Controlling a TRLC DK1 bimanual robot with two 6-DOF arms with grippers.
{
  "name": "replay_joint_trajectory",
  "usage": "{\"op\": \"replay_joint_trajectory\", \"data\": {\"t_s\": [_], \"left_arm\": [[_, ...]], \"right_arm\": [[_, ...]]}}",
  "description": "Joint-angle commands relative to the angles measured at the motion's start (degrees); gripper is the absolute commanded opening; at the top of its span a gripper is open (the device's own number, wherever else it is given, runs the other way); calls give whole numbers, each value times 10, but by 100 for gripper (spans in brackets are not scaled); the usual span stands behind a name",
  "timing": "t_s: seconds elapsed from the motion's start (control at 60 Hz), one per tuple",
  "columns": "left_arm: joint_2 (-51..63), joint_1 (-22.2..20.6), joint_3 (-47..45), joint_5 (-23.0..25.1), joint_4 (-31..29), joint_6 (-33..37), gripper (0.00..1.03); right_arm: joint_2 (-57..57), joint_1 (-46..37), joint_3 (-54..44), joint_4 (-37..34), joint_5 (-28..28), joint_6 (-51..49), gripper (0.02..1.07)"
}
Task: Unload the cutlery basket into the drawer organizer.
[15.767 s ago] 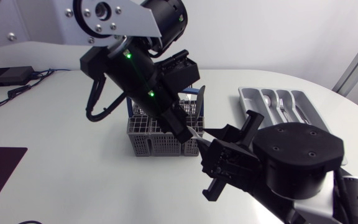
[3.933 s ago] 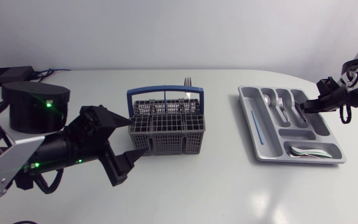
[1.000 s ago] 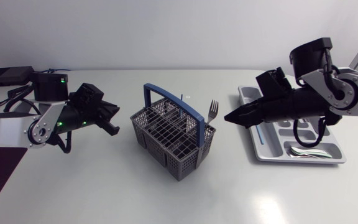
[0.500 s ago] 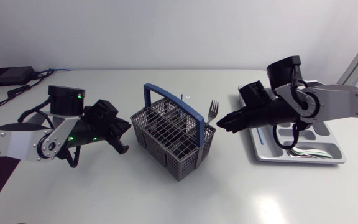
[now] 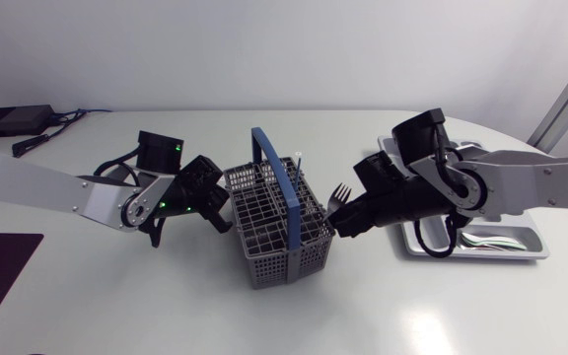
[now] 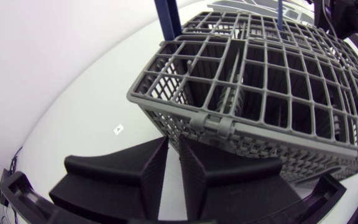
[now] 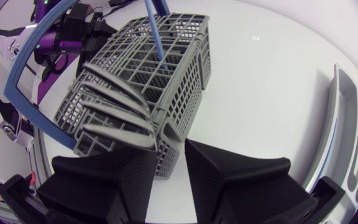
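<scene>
One fork (image 5: 340, 194) stood in the cutlery basket (image 5: 274, 232), in a corner compartment on the side facing the right arm. Its long axis was near upright, with the handle down inside the grid and the tines up, tipped slightly toward the right gripper (image 5: 338, 225). That gripper sat just beside the basket corner, level with the fork's neck. It was not grasping the fork: its fingers were apart, with nothing between them.

The basket lay near the middle of the table (image 5: 116, 296). Its long axis and blue handle (image 5: 276, 173) ran from the far side to the near side, with the near end swung a little to the right.

The left gripper (image 6: 173, 146) was at the opposite side of the basket, low against its corner wall. Its fingers (image 6: 135, 180) were drawn together to a thin slit and held nothing.

The drawer organizer (image 5: 521, 254) lay well to the right, largely hidden behind the right arm, with its channels running far to near. Spoons (image 5: 481, 240) lay crosswise in its nearest compartment.

One small printed mark (image 6: 118, 129) showed on the table beside the basket, too small to read.
</scene>
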Motion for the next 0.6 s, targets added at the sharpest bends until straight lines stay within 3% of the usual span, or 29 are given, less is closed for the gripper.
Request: {"op": "replay_joint_trajectory", "data": {"t_s": [0.0, 0.15, 0.317, 0.583], "left_arm": [[19, -3, 27, -3, 8, 1, 17], [-2, 16, 13, -3, 8, 4, 17], [-78, 36, -30, 0, -4, 7, 17], [-226, 8, -80, 1, -77, 13, 25]], "right_arm": [[-29, 11, -19, -6, 10, 17, 38], [-77, -19, -36, -24, 8, 5, 39], [-141, -38, -61, -53, 3, -24, 51], [-181, -26, -63, -55, 24, -21, 55]]}}
